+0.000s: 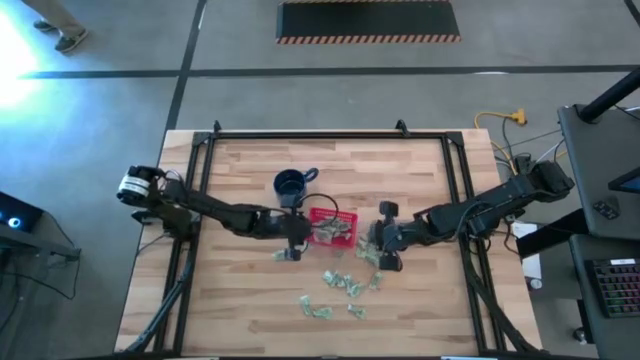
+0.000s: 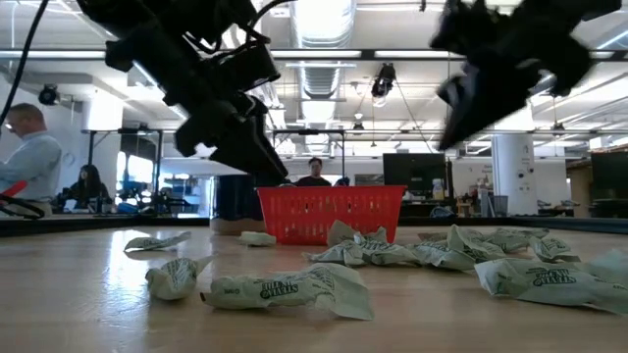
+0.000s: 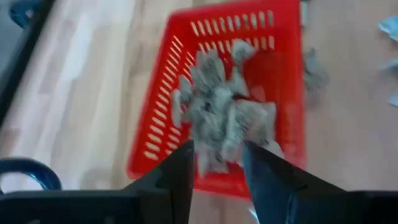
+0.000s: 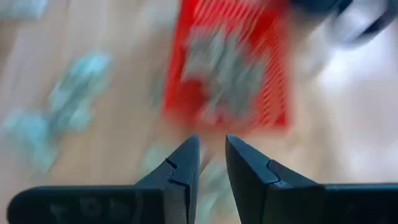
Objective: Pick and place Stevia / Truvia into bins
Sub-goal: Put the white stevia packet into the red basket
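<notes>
The red latticed basket [image 1: 333,227] stands mid-table with several crumpled green-and-white sachets [image 3: 217,112] heaped inside it. More sachets [image 1: 340,285] lie loose on the wood in front of it and show up close in the low view [image 2: 285,289]. My left gripper [image 3: 217,163] hovers open just off the basket's left end, raised above the table [image 2: 245,147]. My right gripper [image 4: 212,155] hangs in the air to the basket's right [image 1: 385,245], over a few loose sachets. Its fingers stand a narrow gap apart, and I see nothing between them.
A dark blue mug [image 1: 292,184] stands just behind the basket, toward the far left of it. A black frame [image 1: 330,135] runs round the table's edges. People sit and stand in the room beyond the far edge [image 2: 29,147].
</notes>
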You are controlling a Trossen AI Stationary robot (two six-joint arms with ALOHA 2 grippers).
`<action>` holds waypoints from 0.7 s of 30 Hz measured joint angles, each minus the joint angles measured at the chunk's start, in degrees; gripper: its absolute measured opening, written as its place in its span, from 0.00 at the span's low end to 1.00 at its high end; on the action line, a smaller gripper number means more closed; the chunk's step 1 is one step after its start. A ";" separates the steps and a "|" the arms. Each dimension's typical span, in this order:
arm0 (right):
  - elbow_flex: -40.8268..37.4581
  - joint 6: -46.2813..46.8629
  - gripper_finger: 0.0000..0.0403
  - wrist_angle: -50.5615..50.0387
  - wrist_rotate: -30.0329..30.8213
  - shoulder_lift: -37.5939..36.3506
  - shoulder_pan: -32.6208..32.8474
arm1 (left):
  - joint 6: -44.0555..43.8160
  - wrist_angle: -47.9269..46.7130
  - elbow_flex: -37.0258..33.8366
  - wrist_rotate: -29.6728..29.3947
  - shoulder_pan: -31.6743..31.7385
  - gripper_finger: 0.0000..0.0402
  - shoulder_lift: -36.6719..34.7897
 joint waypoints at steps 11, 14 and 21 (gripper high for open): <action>-1.27 16.69 0.17 -16.62 -1.68 0.00 2.17 | -3.24 -7.07 0.14 0.88 -6.77 0.31 -3.13; -2.58 16.82 0.17 -16.52 -1.25 0.00 2.13 | -3.25 -7.92 0.48 0.90 -9.07 0.31 -5.29; -5.54 16.95 0.24 -14.91 -1.10 0.00 2.11 | -3.34 -7.75 0.09 0.88 -12.86 0.31 -12.44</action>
